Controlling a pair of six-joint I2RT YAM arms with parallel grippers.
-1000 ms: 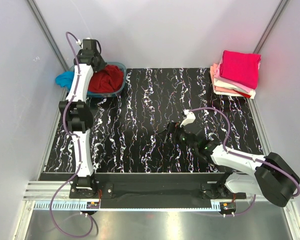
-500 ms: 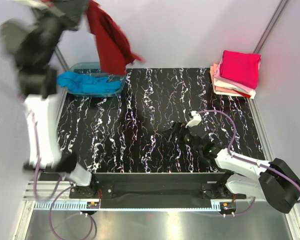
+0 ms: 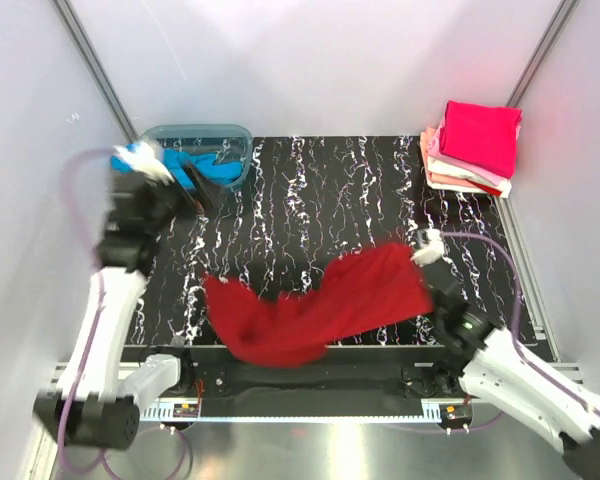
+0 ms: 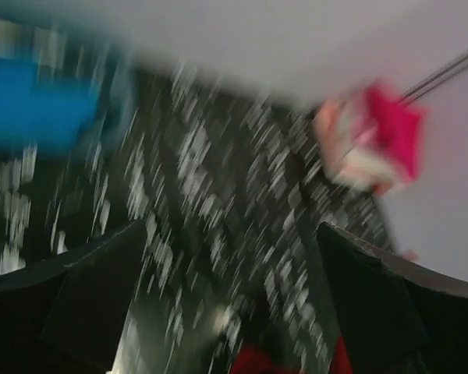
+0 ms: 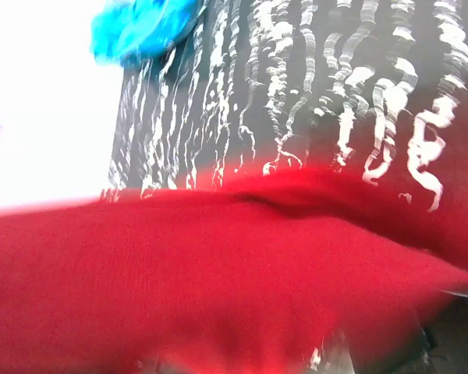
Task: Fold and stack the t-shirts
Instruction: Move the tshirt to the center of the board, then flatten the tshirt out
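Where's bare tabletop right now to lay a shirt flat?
Bare: the far middle of the black marbled tabletop, between the translucent blue-grey plastic tub and the folded shirt stack, beyond the spread dark red shirt. Crowded: the near half, covered by that shirt.

You have a black, white-veined worktop carrying a dark red t-shirt sprawled along its near edge, a blue-grey tub far left, and folded t-shirts stacked far right.

Overhead; wrists close; shared red t-shirt
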